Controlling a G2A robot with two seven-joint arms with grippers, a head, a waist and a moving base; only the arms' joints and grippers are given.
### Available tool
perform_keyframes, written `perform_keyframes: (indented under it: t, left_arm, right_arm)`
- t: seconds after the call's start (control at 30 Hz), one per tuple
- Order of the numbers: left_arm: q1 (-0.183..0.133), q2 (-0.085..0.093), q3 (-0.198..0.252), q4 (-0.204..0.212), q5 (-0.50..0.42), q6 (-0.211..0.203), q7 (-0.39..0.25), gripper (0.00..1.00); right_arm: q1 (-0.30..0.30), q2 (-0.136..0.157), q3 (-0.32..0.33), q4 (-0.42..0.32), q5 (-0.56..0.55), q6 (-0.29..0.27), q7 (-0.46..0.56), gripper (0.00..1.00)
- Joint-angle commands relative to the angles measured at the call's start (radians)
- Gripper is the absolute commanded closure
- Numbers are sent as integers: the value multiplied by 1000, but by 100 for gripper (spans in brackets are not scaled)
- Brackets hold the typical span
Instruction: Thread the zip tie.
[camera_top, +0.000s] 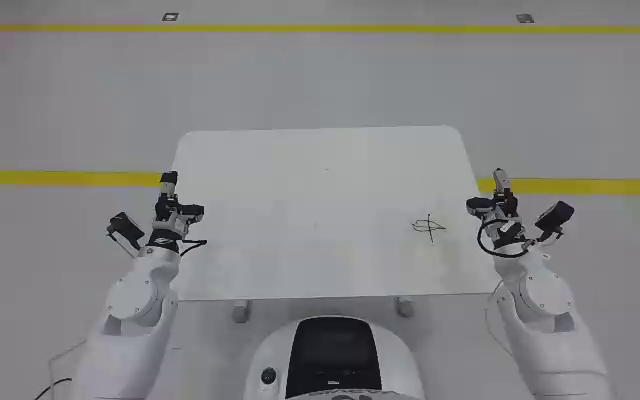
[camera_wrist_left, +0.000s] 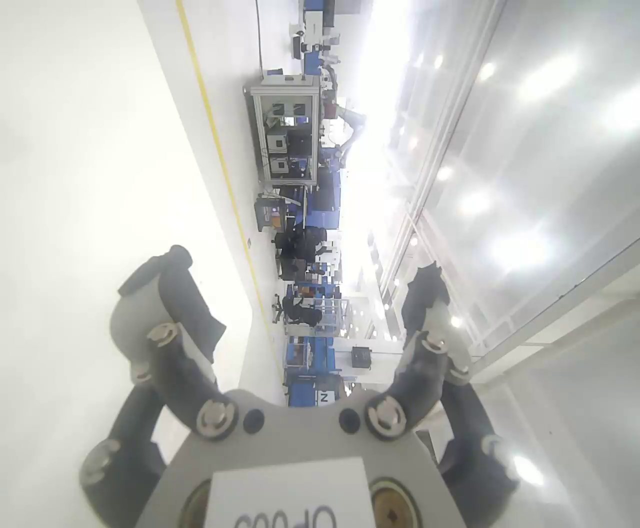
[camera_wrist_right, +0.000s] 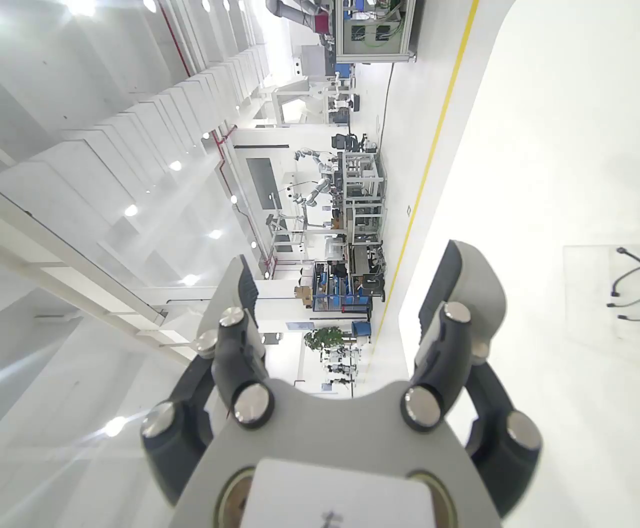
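Observation:
Thin black zip ties (camera_top: 428, 227) lie in a small tangle on the white table (camera_top: 320, 200), toward its right side. In the right wrist view the zip ties (camera_wrist_right: 622, 282) rest on a clear sheet (camera_wrist_right: 590, 320). My right gripper (camera_top: 500, 180) hangs just off the table's right edge, a short way from the ties. Its fingers stand open (camera_wrist_right: 350, 275) with nothing between them. My left gripper (camera_top: 168, 182) sits at the table's left edge, far from the ties, also open (camera_wrist_left: 300, 285) and holding nothing.
The table top carries nothing else. Grey floor with yellow lines (camera_top: 320, 28) surrounds the table. Workshop racks and machines (camera_wrist_left: 290, 135) stand far off in the room.

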Motion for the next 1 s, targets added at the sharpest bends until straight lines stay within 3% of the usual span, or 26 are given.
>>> perform_keyframes:
  t: [0.0, 0.23, 0.3, 0.37, 0.43, 0.87, 0.97]
  left_arm:
    - [0, 0, 0, 0, 0, 0, 0, 0]
    - [0, 0, 0, 0, 0, 0, 0, 0]
    - [0, 0, 0, 0, 0, 0, 0, 0]
    - [0, 0, 0, 0, 0, 0, 0, 0]
    - [0, 0, 0, 0, 0, 0, 0, 0]
    - [0, 0, 0, 0, 0, 0, 0, 0]
    - [0, 0, 0, 0, 0, 0, 0, 0]
  right_arm:
    - [7, 2, 4, -8, -27, -1, 4, 0]
    - [90, 17, -13, -20, -311, 115, 113, 0]
    - [132, 28, -49, -5, -485, 181, 214, 0]
    - [177, 35, -102, 26, -654, 210, 278, 0]
    - [219, 37, -134, 54, -737, 232, 298, 0]
    - [219, 37, -134, 54, -737, 232, 298, 0]
    - [246, 48, -130, 45, -870, 191, 354, 0]
